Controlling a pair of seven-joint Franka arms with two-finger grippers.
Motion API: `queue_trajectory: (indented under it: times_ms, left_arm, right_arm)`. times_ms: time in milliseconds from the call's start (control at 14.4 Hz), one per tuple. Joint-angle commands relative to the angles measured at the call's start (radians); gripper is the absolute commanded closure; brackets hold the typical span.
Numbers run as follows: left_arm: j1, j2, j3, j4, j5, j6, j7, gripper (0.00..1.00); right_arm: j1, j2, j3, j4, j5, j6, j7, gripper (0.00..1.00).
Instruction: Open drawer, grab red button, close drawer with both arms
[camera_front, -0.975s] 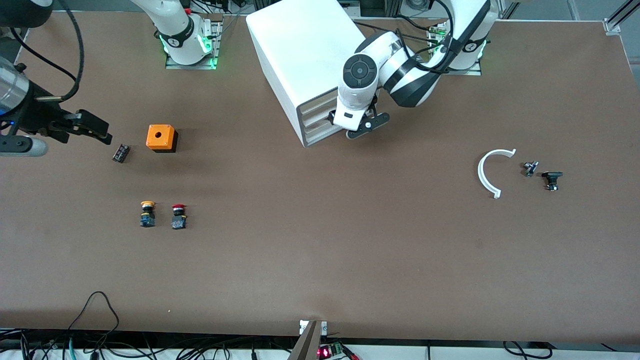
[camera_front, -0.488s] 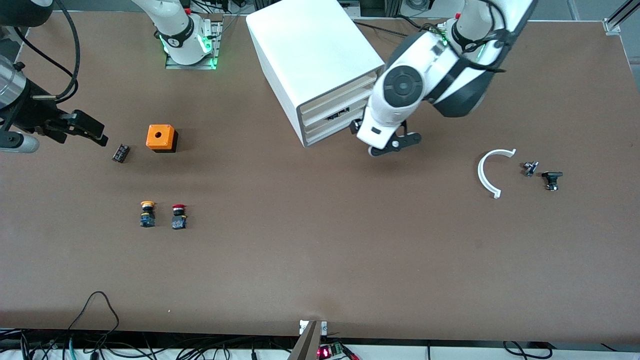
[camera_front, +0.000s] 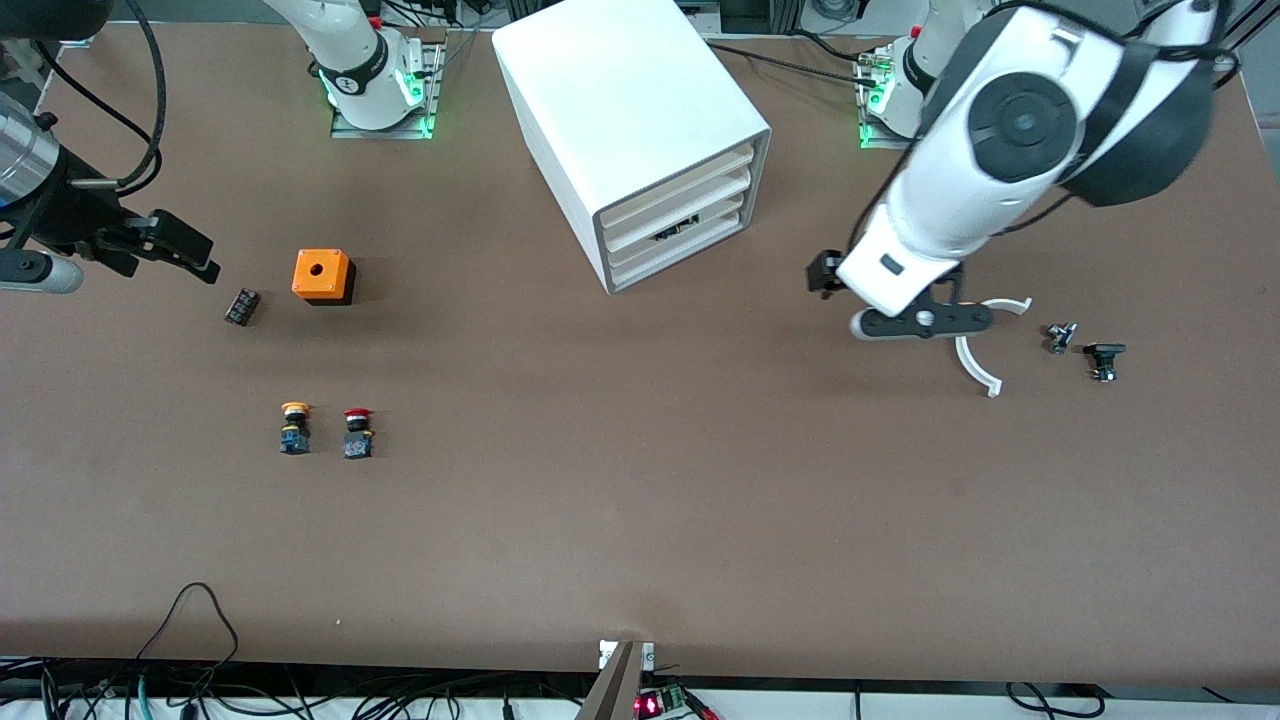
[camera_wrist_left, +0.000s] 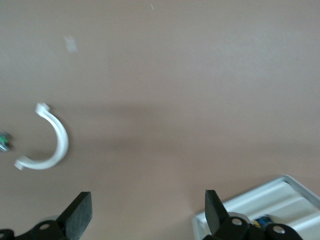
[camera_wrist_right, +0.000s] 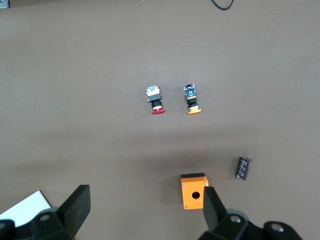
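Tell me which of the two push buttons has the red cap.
The red-capped button is the one beside the orange-yellow-capped button, toward the cabinet's side of the pair; the other sits closer to the right arm's end of the table.

No lettering, brand or number can be read on anything here; the small dark marks on the bands at the arms' bases are too small to make out
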Motion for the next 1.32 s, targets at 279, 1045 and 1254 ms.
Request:
queue_trajectory:
  times_ms: [279, 1045, 1254]
  left_arm:
    - [0.019, -0.172, 0.285, -0.087, -0.129, 0.07, 0.545, 0.01]
    - [-0.105, -0.301, 0.52, -0.235, -0.125, 0.114, 0.672, 0.0]
    - [-0.114, -0.297, 0.516, -0.216, -0.122, 0.107, 0.655, 0.0]
  right_arm:
    - [-0.006, -0.001, 0.02, 0.021, -0.055, -0.031, -0.03, 0.0]
    - [-0.006, 0.002, 0.019, 0.038, -0.045, -0.034, -0.047, 0.0]
    - [-0.006, 0.002, 0.019, 0.038, -0.045, -0.034, -0.05, 0.0]
